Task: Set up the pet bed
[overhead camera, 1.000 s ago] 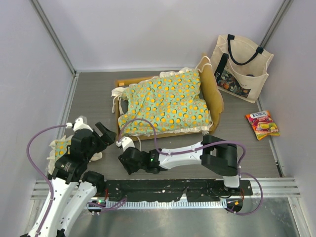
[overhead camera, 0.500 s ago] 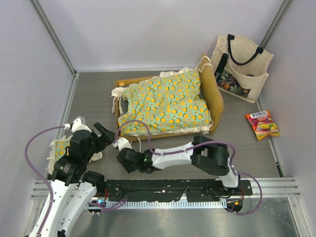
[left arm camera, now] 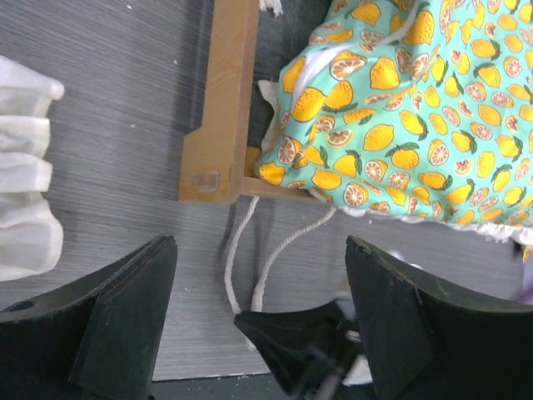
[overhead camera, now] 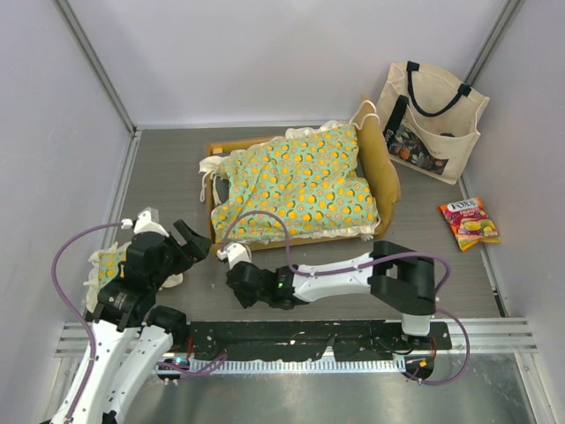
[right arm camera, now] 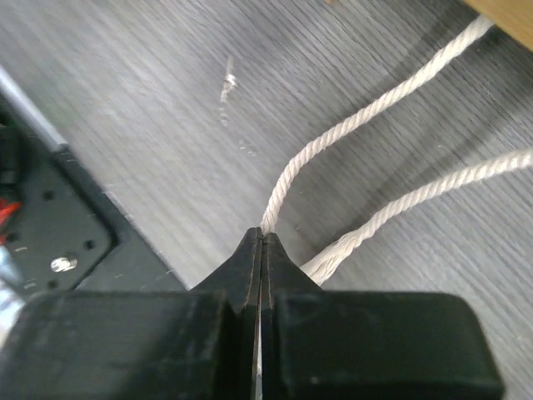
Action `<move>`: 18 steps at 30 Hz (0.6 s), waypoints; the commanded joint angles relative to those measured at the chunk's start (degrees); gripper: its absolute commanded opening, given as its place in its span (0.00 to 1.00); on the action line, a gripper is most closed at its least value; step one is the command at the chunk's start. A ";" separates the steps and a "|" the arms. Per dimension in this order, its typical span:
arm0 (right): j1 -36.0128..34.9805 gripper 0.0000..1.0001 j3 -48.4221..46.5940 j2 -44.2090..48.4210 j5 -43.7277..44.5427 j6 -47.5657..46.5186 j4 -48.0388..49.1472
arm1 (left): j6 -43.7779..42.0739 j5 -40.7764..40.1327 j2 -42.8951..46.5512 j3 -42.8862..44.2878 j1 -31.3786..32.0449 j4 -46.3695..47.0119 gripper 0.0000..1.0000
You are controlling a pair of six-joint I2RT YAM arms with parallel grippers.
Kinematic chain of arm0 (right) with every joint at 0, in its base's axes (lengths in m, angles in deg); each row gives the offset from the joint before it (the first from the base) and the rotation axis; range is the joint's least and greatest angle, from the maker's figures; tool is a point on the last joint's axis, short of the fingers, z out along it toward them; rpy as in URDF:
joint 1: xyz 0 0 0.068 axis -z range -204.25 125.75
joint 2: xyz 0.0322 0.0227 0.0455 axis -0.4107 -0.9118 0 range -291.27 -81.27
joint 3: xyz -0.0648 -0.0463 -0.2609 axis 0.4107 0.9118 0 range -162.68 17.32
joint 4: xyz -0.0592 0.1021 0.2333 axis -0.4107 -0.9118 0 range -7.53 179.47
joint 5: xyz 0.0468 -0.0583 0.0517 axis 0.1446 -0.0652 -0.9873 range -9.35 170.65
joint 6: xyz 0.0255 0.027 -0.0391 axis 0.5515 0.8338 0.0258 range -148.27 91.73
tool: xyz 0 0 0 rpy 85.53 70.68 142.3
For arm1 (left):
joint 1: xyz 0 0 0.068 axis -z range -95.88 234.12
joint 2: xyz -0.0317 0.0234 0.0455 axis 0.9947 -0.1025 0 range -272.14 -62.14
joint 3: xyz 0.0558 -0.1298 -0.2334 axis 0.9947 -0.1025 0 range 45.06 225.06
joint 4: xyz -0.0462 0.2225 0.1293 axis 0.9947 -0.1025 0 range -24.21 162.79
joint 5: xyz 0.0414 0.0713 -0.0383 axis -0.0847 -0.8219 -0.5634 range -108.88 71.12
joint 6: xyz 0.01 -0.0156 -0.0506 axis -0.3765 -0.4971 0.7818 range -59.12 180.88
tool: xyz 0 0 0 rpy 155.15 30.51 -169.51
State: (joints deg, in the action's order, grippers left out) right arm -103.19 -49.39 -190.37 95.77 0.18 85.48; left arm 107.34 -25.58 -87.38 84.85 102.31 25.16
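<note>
One grey tabletop, bearing everything listed below. One pet bed frame, light wood, curved headboard at the right end, standing mid-tabletop beyond both arms. One mattress cushion, green with orange print and cream ruffle, already laid in the frame and bulging over the near rail. One left pincer, jaws spread wide, holding nothing, hovering just off the frame's near-left corner, with a small ruffled pillow to its left. One right pincer, jaws fully closed, nipping one tie cord at the very tip, low over the tabletop just in front of that same corner; frame and cushion near it but apart, joined to it only by the cord. One second tie cord, loose on the tabletop just beside the closed jaws, not gripped. Step in hand, by judgement: securing the cushion by its ties at the near-left corner, cushion placement seemingly done. Next move, by judgement: drawing the pinched cord toward the frame post without tugging the cushion askew, the open left pincer well placed for the loose cord.
</note>
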 commanded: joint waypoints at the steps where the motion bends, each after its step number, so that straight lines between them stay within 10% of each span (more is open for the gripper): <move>1: 0.80 0.01 4.91 9.69 -3.50 5.30 9.25 | -2.33 6.42 -0.87 -0.59 -0.09 3.34 0.85; 18: 5.45 0.01 22.50 17.25 -10.63 18.92 24.90 | -0.93 12.51 -4.03 -4.27 4.82 8.61 0.69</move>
State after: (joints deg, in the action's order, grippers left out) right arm -98.90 -29.35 -176.12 86.15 14.89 103.62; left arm 105.79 -12.62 -90.90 81.94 104.06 29.99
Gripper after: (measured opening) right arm 0.022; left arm 0.707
